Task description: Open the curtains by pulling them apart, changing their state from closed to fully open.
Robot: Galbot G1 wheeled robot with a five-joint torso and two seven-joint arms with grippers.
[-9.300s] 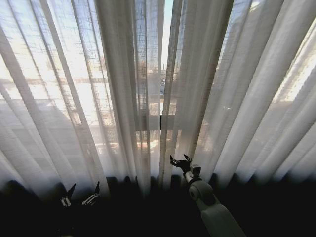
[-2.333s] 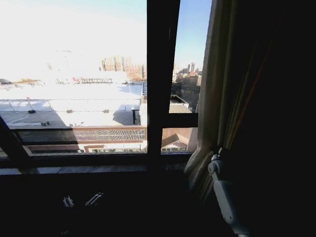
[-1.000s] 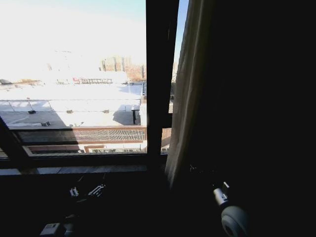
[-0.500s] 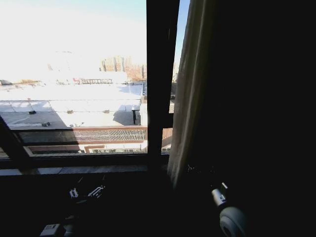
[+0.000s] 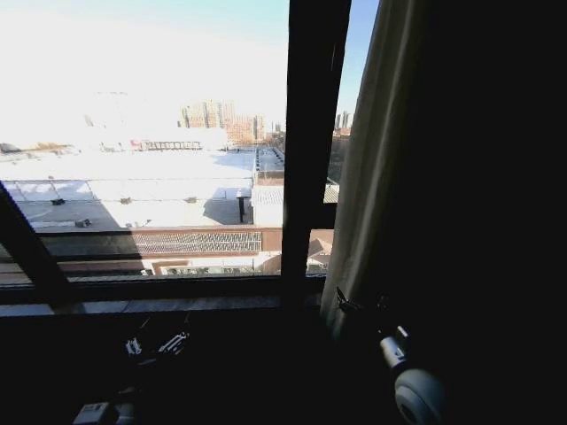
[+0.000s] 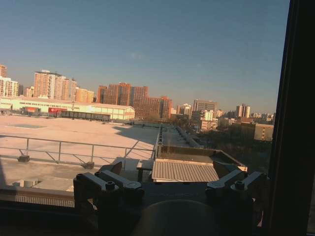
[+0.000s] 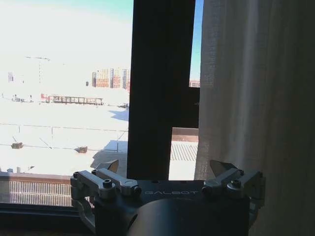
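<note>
Left of the dark window post (image 5: 310, 150), low under the sill, my left claw (image 5: 152, 345) hangs idle with its fingers spread and nothing between them. Its wrist camera looks straight out at rooftops and sky, with no fabric across the glass on that side.

Right of the post hangs the curtain (image 5: 372, 177), bunched into a pale cream column whose inner edge stands just beside the post; I cannot see the other panel. My right claw (image 5: 359, 310) sits low, at the foot of that inner edge. From its wrist camera the claw (image 7: 167, 169) is open, fingers wide, holding nothing, with the curtain (image 7: 241, 98) hanging just behind the right-hand finger (image 7: 224, 169) and the post (image 7: 162, 73) ahead.

I judge the job nearly finished: a narrow strip of glass between post and fabric shows, and the cloth could go further right. To do that well, I should bring the inner edge between my fingers, close on a good fold, not a single thin layer, then sweep away from the post level and slow, so the pleats stack instead of dragging or springing back.
</note>
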